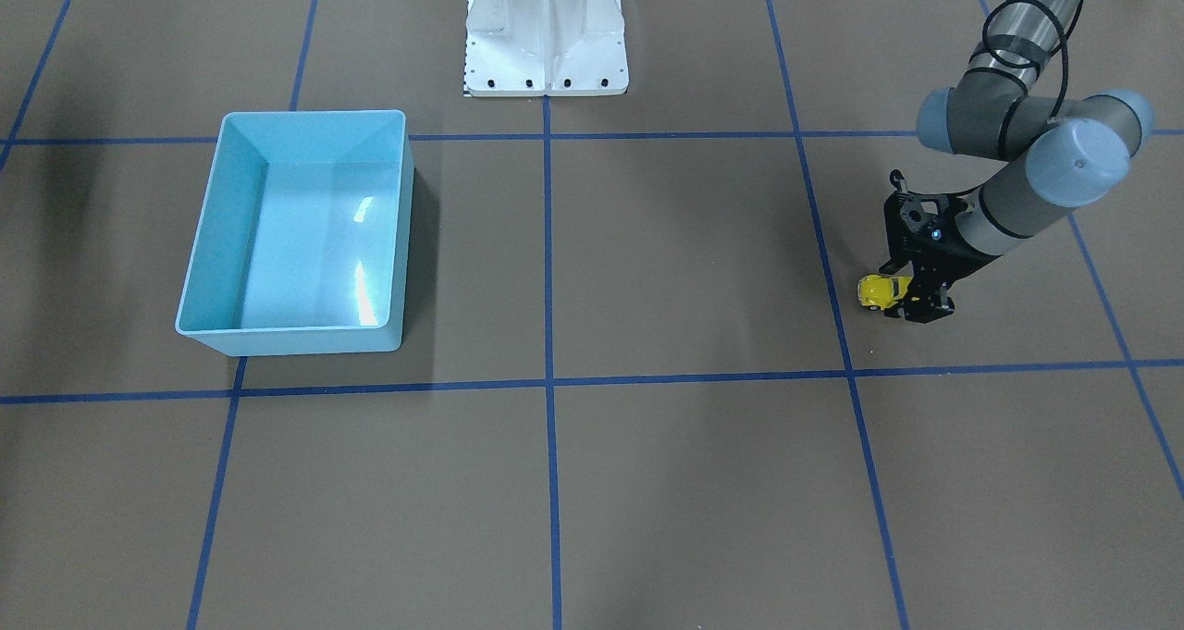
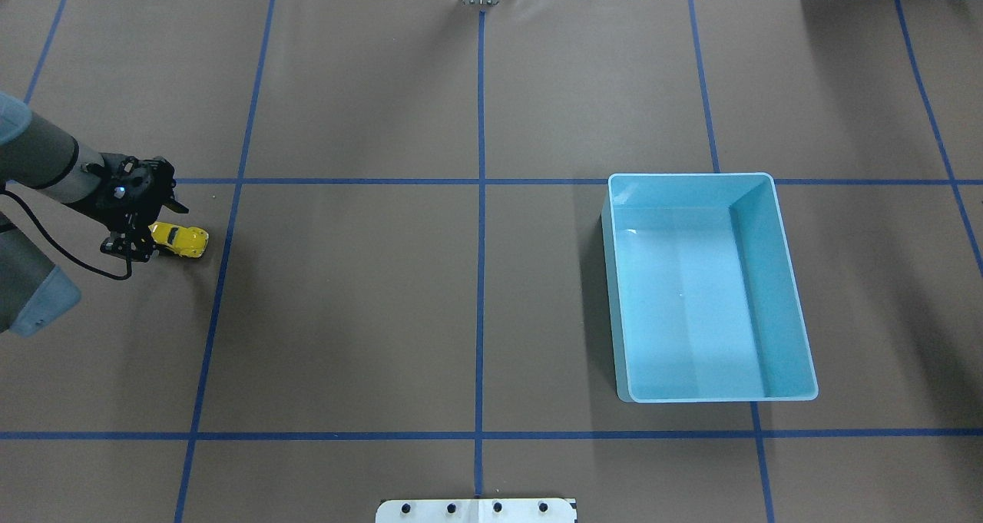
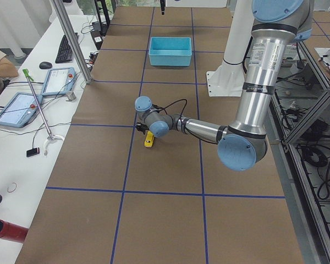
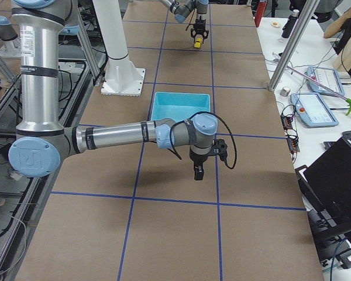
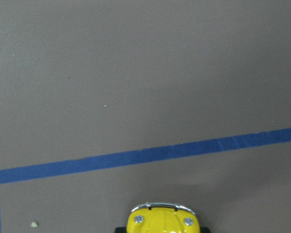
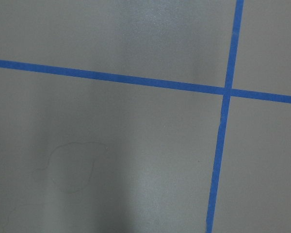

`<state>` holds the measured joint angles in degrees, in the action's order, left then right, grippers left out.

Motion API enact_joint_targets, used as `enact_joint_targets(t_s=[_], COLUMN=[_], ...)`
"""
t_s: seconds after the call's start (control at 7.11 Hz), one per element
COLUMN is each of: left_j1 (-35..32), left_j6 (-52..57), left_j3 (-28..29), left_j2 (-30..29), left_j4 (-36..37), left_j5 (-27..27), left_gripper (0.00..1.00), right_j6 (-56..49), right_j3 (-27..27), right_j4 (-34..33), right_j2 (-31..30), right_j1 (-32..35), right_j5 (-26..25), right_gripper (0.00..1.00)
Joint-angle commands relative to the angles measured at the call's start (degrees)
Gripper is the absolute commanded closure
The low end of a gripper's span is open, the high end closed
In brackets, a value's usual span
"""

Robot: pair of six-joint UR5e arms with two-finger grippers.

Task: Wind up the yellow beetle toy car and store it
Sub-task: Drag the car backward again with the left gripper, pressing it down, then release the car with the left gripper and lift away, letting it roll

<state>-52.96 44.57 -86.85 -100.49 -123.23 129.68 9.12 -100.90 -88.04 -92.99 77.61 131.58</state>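
Note:
The yellow beetle toy car point(image 1: 879, 291) is at the table surface on my left side, also in the overhead view point(image 2: 183, 239) and at the bottom edge of the left wrist view point(image 5: 162, 222). My left gripper point(image 1: 918, 302) point(image 2: 147, 245) is opening around the car's rear end, the front sticking out. The light blue bin point(image 1: 242, 172) point(image 2: 691, 176) stands empty on my right side, far from the car. My right gripper point(image 4: 197, 170) shows only in the exterior right view and at the top edge of the exterior left view, hovering over bare table in front of the bin; I cannot tell if it is open or shut.
The white robot base point(image 1: 546, 47) stands at the table's near edge. Blue tape lines point(image 1: 548, 380) grid the brown table. Operator desks with tablets point(image 3: 19, 107) line the far side beyond the table's edge.

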Motion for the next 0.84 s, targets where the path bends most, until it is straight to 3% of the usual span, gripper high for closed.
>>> enact_joint_targets(t_s=[0.0,0.42,0.7], left_j1=[-2.1,-8.3,-12.9], left_j6=[0.3,-2.5,-16.4], left_j3=[0.0,-0.2,-1.0], left_j2=[0.0,0.1,0.2], left_j4=[0.5,8.2,9.2], left_j5=[-0.1,0.1,0.7], left_gripper=[0.0,0.0,0.0], right_j6=[0.0,-0.1,0.0], right_j3=[0.0,-0.1,-0.4], right_j4=[0.0,0.1,0.0], right_j2=[0.0,0.0,-0.4], right_j1=[0.0,0.0,0.0], right_j5=[0.0,0.0,0.2], right_gripper=[0.0,0.0,0.0])
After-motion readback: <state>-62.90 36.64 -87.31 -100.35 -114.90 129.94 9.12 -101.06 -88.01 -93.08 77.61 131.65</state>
